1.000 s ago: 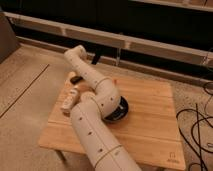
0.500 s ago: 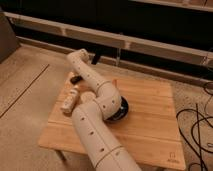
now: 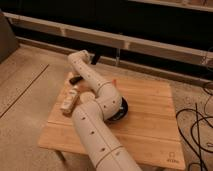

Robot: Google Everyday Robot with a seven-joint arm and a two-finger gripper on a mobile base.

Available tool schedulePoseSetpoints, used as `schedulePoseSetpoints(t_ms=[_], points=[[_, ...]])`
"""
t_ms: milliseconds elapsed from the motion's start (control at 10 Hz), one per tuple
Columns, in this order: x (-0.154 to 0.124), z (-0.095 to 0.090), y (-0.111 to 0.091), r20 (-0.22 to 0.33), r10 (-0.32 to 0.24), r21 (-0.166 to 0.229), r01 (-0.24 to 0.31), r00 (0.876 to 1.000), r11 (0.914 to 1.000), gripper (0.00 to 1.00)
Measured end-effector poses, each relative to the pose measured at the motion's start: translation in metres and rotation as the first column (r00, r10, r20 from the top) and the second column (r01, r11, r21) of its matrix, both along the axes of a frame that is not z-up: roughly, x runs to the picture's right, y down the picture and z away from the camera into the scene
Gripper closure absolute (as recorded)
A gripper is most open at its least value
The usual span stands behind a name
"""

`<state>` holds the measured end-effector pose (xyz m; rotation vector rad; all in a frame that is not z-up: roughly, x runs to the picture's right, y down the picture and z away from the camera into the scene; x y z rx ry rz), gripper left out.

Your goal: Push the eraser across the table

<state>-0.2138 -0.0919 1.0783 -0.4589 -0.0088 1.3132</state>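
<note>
Fingers (image 3: 95,59) pressed tight together with nothing caught between them, and that fits the job: a push wants a blunt closed tip, not a grasp. They are hidden behind the white forearm, low over the worktop (image 3: 150,125), at roughly eleven o'clock on its plank top, pointing mostly down. Close by them lies the eraser (image 3: 75,79), a small near-black block flat on the wood in the far-left corner, just beside the forearm, with no contact that I can see. My read: the tip is down by the block, but I see no shove being delivered at this instant. The fingers are already down near plank level and would need to line up on one side of it, with bare planks running away toward three and four o'clock. Further out, the cream-white bottle (image 3: 69,101) lies on its side at six o'clock from the eraser, near the left edge, close enough to get clipped by a push heading that way. The black bowl (image 3: 123,109) sits mid-table, half hidden behind the elbow of the arm (image 3: 97,135), which reaches in from the near edge. That long reach looks like the reason the wrist doubles back over the corner.
</note>
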Motion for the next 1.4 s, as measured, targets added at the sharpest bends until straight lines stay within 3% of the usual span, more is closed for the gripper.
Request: schedulePoseSetpoints(t_ms=[400,700,1000,1300,1400], points=[[-0.047,-0.016,0.004,0.032,-0.009,-0.018,0.010,0.999,0.9998,1.00],[-0.094,-0.032,0.005,0.060,-0.061,0.006,0.061,0.996,0.9981,1.00],[-0.145,-0.049,0.011,0.095,-0.131,0.034,0.128,0.987,0.9911,1.00],[-0.124,-0.043,-0.010,0.036,-0.172,0.101,0.167,0.984,0.9807,1.00],[-0.086,-0.032,-0.023,-0.030,-0.146,0.116,0.149,0.989,0.9820,1.00]])
